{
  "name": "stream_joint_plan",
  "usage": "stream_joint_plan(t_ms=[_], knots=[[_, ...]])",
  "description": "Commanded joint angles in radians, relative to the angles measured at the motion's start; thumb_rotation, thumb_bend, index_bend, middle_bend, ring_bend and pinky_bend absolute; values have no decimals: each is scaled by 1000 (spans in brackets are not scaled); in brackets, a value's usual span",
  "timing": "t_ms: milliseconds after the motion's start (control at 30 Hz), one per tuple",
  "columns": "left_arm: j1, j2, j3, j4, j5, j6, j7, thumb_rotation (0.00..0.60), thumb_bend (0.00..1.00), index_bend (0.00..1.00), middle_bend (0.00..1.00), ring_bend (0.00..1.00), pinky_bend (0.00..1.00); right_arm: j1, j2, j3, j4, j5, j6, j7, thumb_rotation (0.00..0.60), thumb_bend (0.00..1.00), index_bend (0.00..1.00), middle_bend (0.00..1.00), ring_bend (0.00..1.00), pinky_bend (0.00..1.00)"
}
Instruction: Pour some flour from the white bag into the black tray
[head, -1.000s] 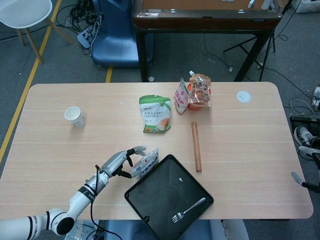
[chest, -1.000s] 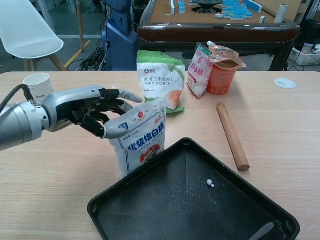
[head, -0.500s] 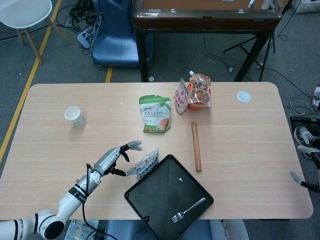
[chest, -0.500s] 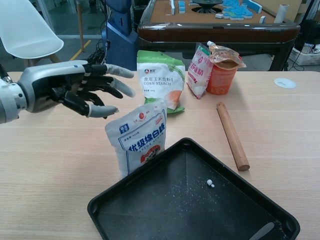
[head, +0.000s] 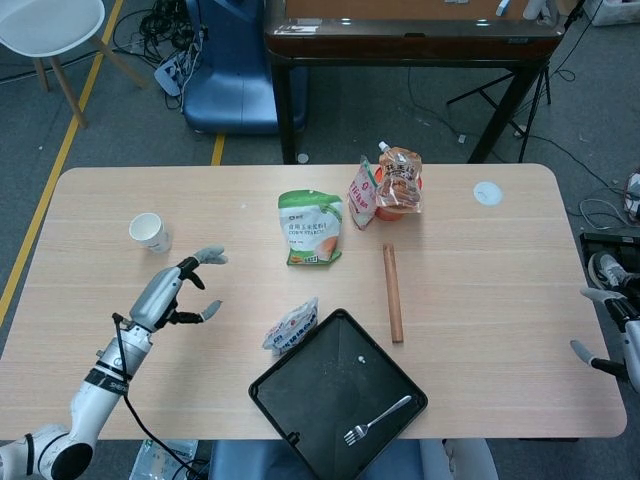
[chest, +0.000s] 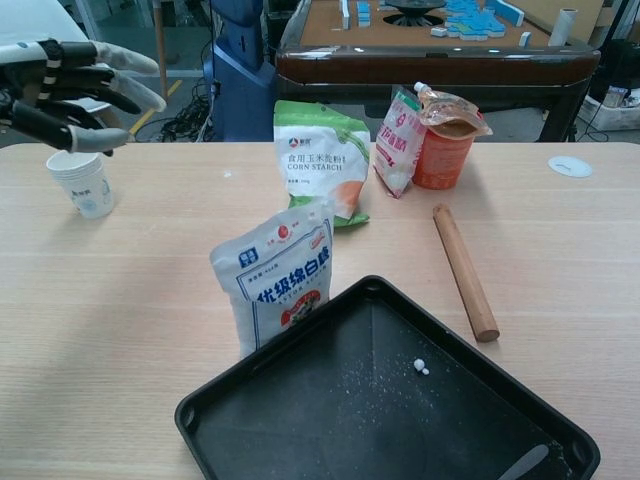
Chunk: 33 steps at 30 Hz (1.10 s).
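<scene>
The white bag (chest: 277, 275) stands upright, touching the black tray (chest: 300, 420) at its ten o'clock edge, handy for tipping, while the left hand (head: 176, 288), fingers spread and empty, hovers well apart at nine o'clock; the right hand is open and empty.

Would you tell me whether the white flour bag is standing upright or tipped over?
Upright: the white flour bag stands on its base beside the black tray, label facing the chest camera.

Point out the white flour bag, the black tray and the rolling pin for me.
white flour bag (chest: 278, 282), chest view, on its printed front.
black tray (head: 272, 386), head view, on its left rim.
rolling pin (head: 392, 292), head view, on the middle of its shaft.
</scene>
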Motion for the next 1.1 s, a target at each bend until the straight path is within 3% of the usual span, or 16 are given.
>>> stream_joint_plan(t_ms=[33,567,1100], knots=[[60,15,24,37,-16,79,63,600,310,166,225,174,385,16,13,-8,-21,-8,-28,0,600,181,279,346,194,200],[274,51,157,49,60,350,295,600,310,169,224,174,349,73,19,-27,-30,-76,-73,1,600,183,279,346,194,200],[322,35,162,56,84,384,358,600,311,170,224,174,319,81,7,-40,-7,-80,-69,2,600,184,279,346,194,200]])
